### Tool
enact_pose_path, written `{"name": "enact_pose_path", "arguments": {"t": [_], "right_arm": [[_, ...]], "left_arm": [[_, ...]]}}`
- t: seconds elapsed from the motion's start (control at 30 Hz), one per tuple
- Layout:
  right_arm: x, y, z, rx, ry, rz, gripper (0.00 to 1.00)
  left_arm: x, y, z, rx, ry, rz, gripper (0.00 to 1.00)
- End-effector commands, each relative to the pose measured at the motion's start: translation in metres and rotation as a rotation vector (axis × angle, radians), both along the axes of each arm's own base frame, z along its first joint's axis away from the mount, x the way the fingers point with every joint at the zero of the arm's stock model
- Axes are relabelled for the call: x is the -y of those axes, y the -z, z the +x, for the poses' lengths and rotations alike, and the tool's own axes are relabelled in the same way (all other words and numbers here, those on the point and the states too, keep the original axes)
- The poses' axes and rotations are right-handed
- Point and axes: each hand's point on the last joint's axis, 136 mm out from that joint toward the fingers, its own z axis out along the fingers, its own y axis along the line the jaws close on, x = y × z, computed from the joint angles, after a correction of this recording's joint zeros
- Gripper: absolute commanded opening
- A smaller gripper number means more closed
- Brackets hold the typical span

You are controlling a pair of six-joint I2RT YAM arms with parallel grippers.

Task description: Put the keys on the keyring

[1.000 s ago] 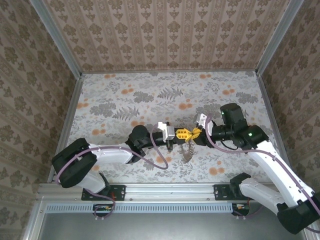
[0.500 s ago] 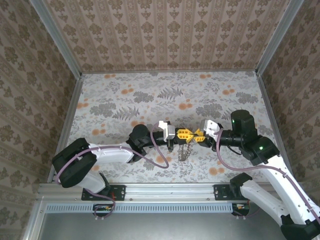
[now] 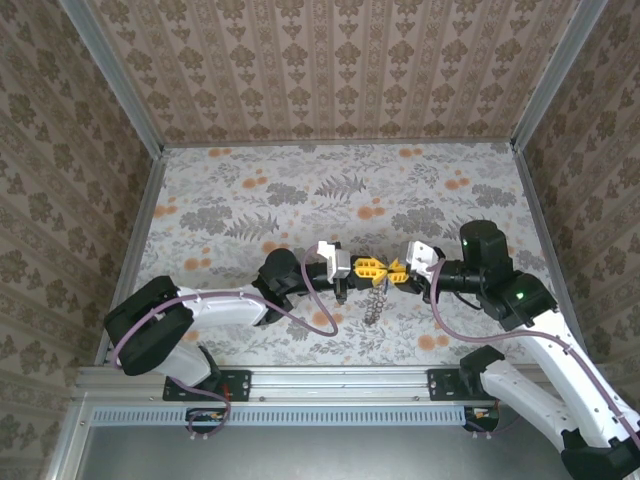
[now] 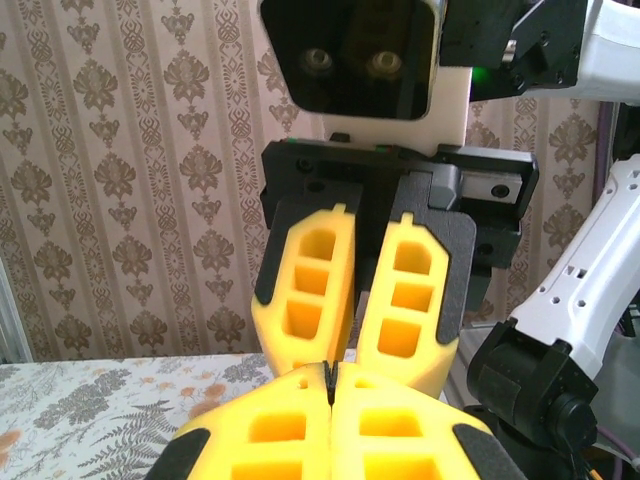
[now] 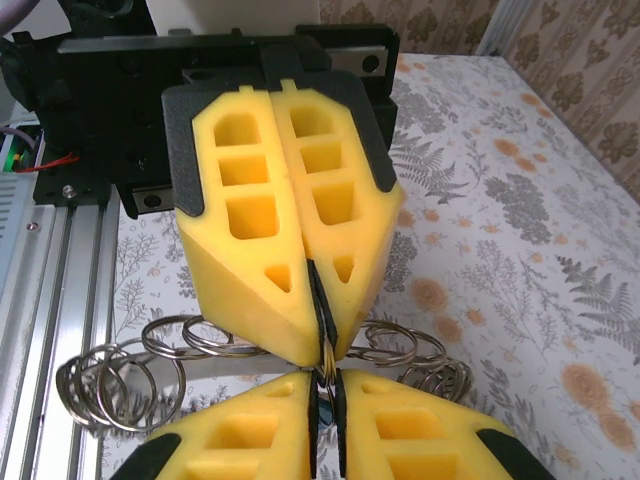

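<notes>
Fingers [image 5: 245,215] on the left gripper [image 3: 376,268] clamped flat together, nipping a thin brass-coloured sliver of the keys [image 3: 373,300] at the very tips. Right gripper [image 3: 390,270] still slightly open around that same sliver from the opposite side, tip to tip, above the table [image 3: 300,190], midway across and towards its near edge. Rest of the bunch trailing beneath the meeting point.

Looks like the threading step: hold the left clamp firm, turn the right in small twists, avoid pulling apart, since so slight a bite probably slips.

From above: shows the hanging chain, the pinch too small to read. From the right wrist: shows the sliver, plus wire loops [image 5: 110,385] spread left and right below. From the left wrist: shows the right fingers [image 4: 405,290] nearly meeting at the tips, splayed at the base.
</notes>
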Motion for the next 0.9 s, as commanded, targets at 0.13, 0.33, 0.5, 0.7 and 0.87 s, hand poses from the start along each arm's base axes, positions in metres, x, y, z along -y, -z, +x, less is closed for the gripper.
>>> {"name": "enact_pose_path", "arguments": {"t": [0.13,0.33,0.5,0.7,0.87], "right_arm": [[-0.014,0.008,0.001,-0.058,-0.061,0.057,0.11],[-0.022,-0.004,0.003,-0.051,-0.100,0.118,0.07],[-0.032,-0.013,-0.001,-0.047,-0.162,0.155,0.13],[-0.033,-0.032,-0.015,0.032,-0.233,0.184,0.16],[-0.024,-0.035,-0.022,0.052,-0.204,0.173,0.11]], "left_arm": [[0.000,-0.032,-0.008,0.039,0.031,-0.089,0.00],[0.000,-0.031,-0.007,0.037,0.026,-0.089,0.00],[0.002,-0.030,-0.006,0.037,0.026,-0.087,0.00],[0.000,-0.031,-0.005,0.038,0.016,-0.090,0.00],[-0.003,-0.027,-0.004,0.042,-0.008,-0.085,0.00]]}}
